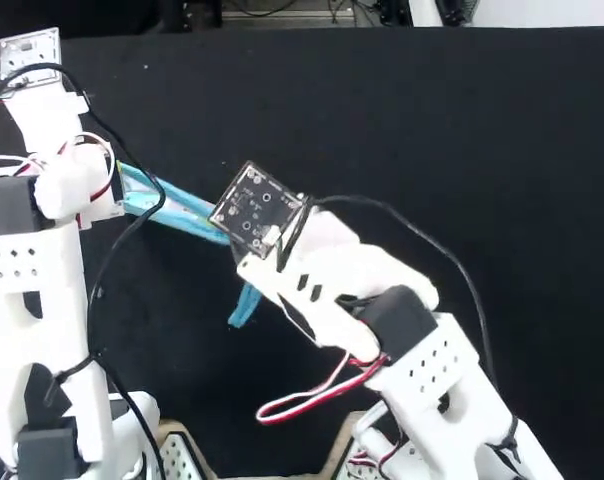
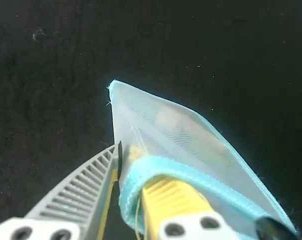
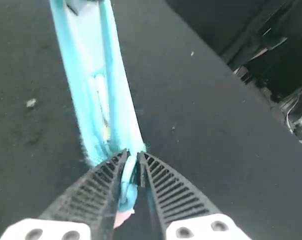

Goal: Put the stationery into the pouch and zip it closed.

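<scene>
The translucent mesh pouch with light-blue trim (image 1: pixel 172 205) is stretched between the two arms over the black desk (image 1: pixel 432 130), with pale stationery (image 3: pixel 98 87) showing through its wall. Zipping looks like the step in hand. The left jaws should anchor their end firmly while the right jaws draw straight along the zip, fabric taut and untwisted. The left jaws are clamped on one end and the right jaws pinch the opposite end. The right arm angles across towards the left.

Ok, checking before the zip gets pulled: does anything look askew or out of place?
The pouch is not lying flat: it is stretched between the left gripper and the right gripper, each shut on one end. A blue strap dangles below it. Nothing looks spilled.
</scene>
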